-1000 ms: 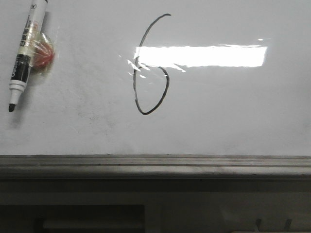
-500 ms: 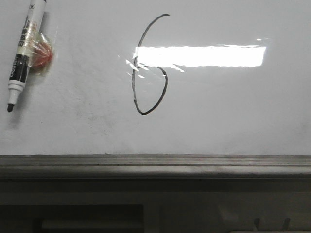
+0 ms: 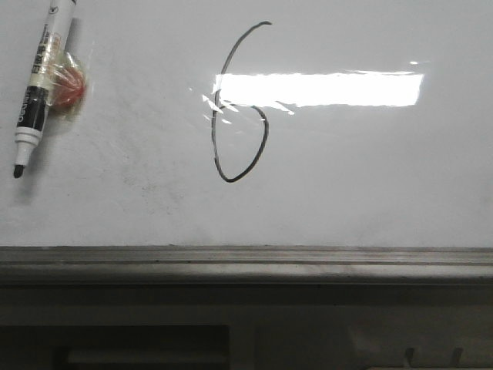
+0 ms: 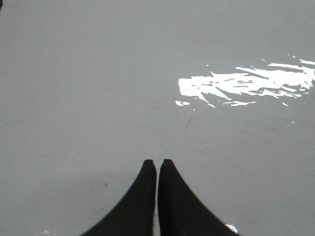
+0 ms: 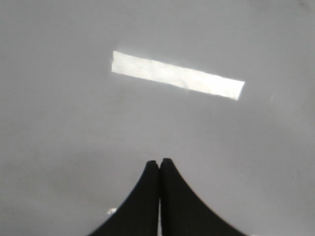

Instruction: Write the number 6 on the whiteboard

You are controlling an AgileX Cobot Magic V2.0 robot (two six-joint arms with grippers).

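A thin black number 6 is drawn on the glossy whiteboard in the front view, its loop low and pointed, a bright glare crossing its middle. A marker pen with a red lump taped to it lies on the board at the far left, tip uncapped, apart from the digit. Neither gripper shows in the front view. In the left wrist view my left gripper is shut with nothing between its fingers, over bare board. My right gripper is likewise shut and empty above plain board in the right wrist view.
A grey ledge strip runs along the board's near edge, with dark structure below it. Bright light glare lies on the board right of the digit. A faint short dark scratch marks the surface in the left wrist view.
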